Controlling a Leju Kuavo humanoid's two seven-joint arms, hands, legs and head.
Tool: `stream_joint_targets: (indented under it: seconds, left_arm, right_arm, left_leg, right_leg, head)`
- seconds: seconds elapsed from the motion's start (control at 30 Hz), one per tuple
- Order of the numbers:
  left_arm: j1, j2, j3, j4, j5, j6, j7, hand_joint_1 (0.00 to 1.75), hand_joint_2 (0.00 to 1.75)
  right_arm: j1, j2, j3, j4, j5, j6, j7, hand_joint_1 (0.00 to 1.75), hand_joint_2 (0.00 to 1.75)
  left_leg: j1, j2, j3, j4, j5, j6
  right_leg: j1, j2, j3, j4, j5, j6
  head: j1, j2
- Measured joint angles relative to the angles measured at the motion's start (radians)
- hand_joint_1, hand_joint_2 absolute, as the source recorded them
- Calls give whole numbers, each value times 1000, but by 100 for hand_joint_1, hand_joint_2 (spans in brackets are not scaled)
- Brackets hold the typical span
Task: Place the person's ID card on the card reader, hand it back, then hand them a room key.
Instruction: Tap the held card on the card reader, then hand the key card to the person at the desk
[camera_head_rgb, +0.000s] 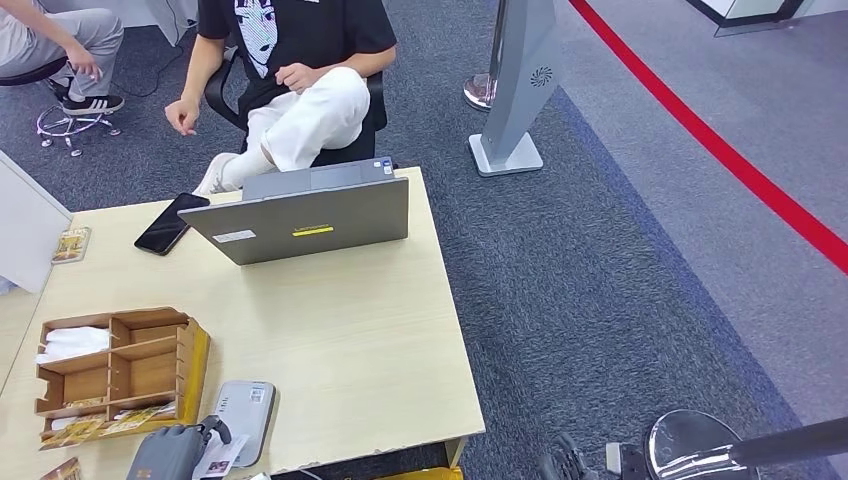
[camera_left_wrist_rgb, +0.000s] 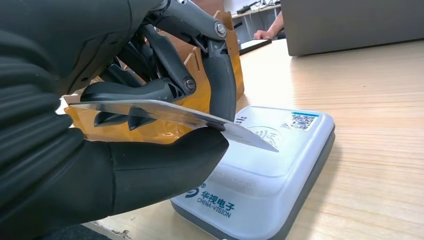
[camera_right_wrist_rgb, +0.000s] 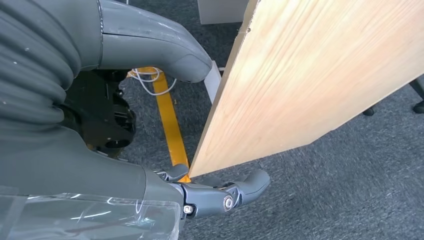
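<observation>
ID card (camera_left_wrist_rgb: 200, 120) sits pinched flat in the left hand (camera_left_wrist_rgb: 150, 100), thumb beneath and dark fingers (camera_left_wrist_rgb: 220, 85) pressing from above, its free corner held out just over the card reader (camera_left_wrist_rgb: 280, 170) without touching the top face. By size: the wooden table (camera_head_rgb: 350, 330) carries a grey laptop (camera_head_rgb: 310, 215), a wooden organizer (camera_head_rgb: 120, 370) beside the white reader, and a black phone (camera_head_rgb: 170, 222). A seated person (camera_head_rgb: 290, 70) faces the desk. The right hand (camera_right_wrist_rgb: 220, 195) hangs below the table edge, fingers loosely apart, holding nothing.
</observation>
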Motion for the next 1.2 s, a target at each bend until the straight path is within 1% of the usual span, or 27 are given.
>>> stream_joint_targets:
  seconds: [0.27,0.4,0.63,0.97,1.1,1.2]
  left_arm:
    - [-2,3,12,9,-25,-3,4,175,175]
    - [-2,1,36,20,-44,-19,-13,175,175]
    - [-12,-13,73,54,-68,-46,-52,175,175]
    - [-28,-29,84,71,-70,-57,-67,175,175]
    - [-44,-34,85,66,-78,-45,-91,175,175]
    - [-70,-41,86,20,-90,-21,-127,175,175]
  right_arm:
    - [-1,0,0,0,5,-4,0,0,175]
    - [-3,0,0,3,8,-4,-5,0,175]
    - [-13,0,0,14,12,5,-5,0,175]
    - [-23,0,-1,28,18,11,-4,0,175]
    - [-25,0,-1,33,21,11,-4,0,175]
    - [-22,0,-1,35,11,1,-5,0,175]
  left_leg:
    - [0,0,0,0,0,0]
    - [0,0,0,0,0,0]
    - [0,0,0,0,0,0]
    - [0,0,0,0,0,0]
    - [0,0,0,0,0,0]
    - [0,-1,0,0,1,0]
  right_leg:
    - [0,0,0,0,0,0]
    - [0,0,0,0,0,0]
    - [0,0,0,0,0,0]
    - [0,0,0,0,0,0]
    - [0,0,0,0,0,0]
    - [0,-1,0,0,0,0]
  head:
    - [0,0]
    - [0,0]
    - [0,0]
    - [0,0]
    - [0,0]
    - [0,0]
